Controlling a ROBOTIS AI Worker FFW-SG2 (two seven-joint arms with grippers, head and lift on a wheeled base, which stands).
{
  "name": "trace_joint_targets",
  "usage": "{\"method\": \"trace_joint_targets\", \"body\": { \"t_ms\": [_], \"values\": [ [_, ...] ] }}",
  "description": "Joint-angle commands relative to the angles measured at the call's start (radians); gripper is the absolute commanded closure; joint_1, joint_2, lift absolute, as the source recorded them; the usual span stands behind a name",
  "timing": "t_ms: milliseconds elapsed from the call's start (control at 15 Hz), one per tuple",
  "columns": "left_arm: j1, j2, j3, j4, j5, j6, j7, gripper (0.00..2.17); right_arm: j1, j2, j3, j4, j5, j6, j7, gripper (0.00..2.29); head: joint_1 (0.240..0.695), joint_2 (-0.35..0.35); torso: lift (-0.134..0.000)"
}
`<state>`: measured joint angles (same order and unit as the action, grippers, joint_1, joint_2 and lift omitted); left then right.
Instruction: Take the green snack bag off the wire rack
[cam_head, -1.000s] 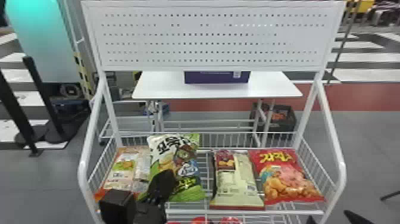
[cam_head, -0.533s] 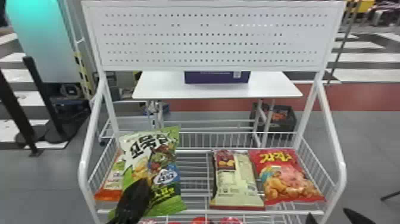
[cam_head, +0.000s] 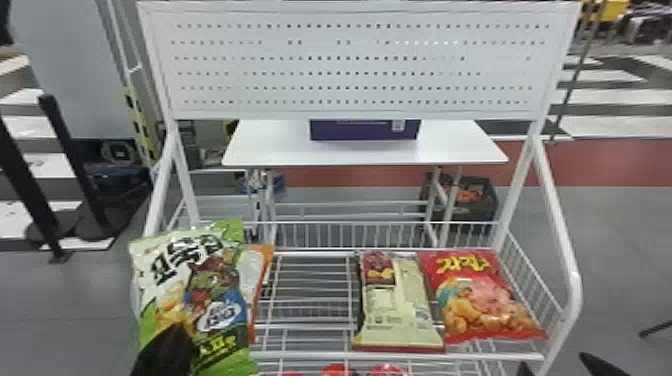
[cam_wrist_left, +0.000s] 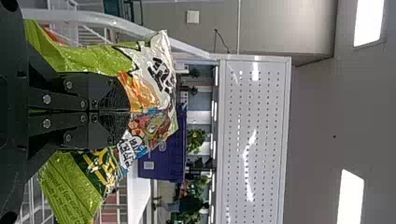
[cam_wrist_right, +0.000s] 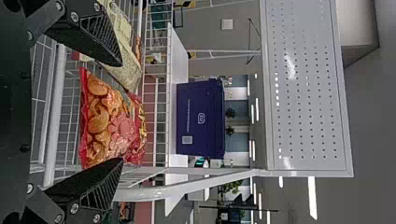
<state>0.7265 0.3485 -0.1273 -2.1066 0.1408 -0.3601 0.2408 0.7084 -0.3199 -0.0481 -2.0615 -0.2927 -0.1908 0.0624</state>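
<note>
Head view: why is the green snack bag (cam_head: 215, 280) at the left end of the wire rack (cam_head: 310, 355), overlapping the orange-edged packet (cam_head: 261, 270)?

It is held tilted in the left gripper (cam_wrist_left: 128, 111), probably raised so it clears the rim. Those fingers pinch its lower part, leaving the rest standing above them; a firm squeeze could crush the snacks.

And the right gripper (cam_wrist_right: 122, 112)?

Fingers spread, near the red snack bag (cam_wrist_right: 109, 121). One light bag likely needs no second hold.

Shop-like display in indoor hall: wire rack (cam_head: 400, 356), pegboard (cam_head: 350, 65), snack bags (cam_head: 480, 300), striped floor (cam_head: 625, 96).
</note>
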Motion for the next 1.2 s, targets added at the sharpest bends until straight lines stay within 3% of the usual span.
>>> {"method": "trace_joint_targets", "body": {
  "t_ms": [0,1133],
  "values": [
    [0.037,-0.006,0.038,0.01,0.005,-0.045,0.0,1.66,0.005,-0.002,-0.001,0.0,-0.002,0.0,-0.003,0.17,0.499,0.0,0.0],
    [0.091,-0.011,0.061,0.007,0.008,-0.104,-0.014,1.66,0.019,0.01,-0.007,-0.016,0.003,-0.006,-0.003,0.17,0.499,0.0,0.0]
  ]
}}
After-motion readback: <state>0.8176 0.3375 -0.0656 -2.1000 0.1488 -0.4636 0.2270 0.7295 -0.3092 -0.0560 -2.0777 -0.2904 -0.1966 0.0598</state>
